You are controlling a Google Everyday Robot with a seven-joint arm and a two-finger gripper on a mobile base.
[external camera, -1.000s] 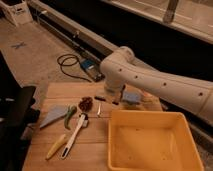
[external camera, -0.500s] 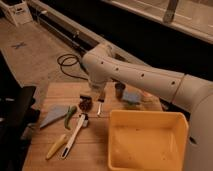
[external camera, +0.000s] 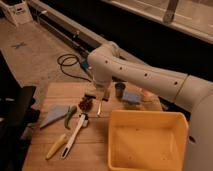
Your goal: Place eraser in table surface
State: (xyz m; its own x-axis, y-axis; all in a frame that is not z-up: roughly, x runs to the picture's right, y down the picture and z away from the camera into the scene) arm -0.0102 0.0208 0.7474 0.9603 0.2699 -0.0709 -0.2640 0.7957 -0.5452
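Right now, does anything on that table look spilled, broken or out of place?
Nothing stands out: the yellow tray sits level, the white utensil lies flat on the table, and the gripper hangs shut well above it.

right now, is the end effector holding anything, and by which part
Cannot be told: the end effector is shut, well above the table surface, with a small dark block close by, but no hold shows.

Warm, dim light falls from above, brightest on the white arm point(external camera: 145, 75) and yellow tray point(external camera: 145, 140). Beyond the surface's point(external camera: 65, 92) far edge the background sinks to near black. The tool point(external camera: 99, 104), over the surface's middle, hangs in the arm's shade.
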